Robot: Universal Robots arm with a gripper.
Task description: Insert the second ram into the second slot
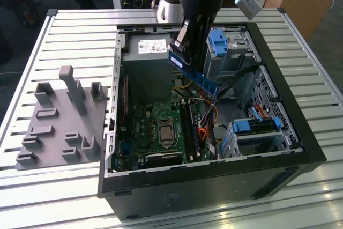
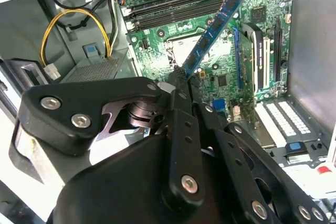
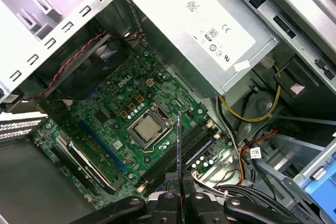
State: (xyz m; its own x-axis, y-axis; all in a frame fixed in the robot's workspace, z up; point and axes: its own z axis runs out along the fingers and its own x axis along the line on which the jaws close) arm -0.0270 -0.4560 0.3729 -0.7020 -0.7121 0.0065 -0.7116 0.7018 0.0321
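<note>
End effector [image 2: 184,77]: clamped on blue memory stick [image 2: 212,30]; stick tilted above memory slots [image 2: 168,8], not touching. Risk: tilt or sideways offset jams stick edge against slot wall.

The jaws hold the second ram [image 1: 194,75] tilted above the motherboard [image 1: 142,127] inside the open computer case [image 1: 187,197].

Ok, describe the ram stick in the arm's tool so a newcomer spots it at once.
Find the open computer case on the slatted table. Above its green motherboard, the tool grips the second ram, slanting. It is a thin blue board with dark chips, unlike the chunky light-blue latches nearby.
</note>
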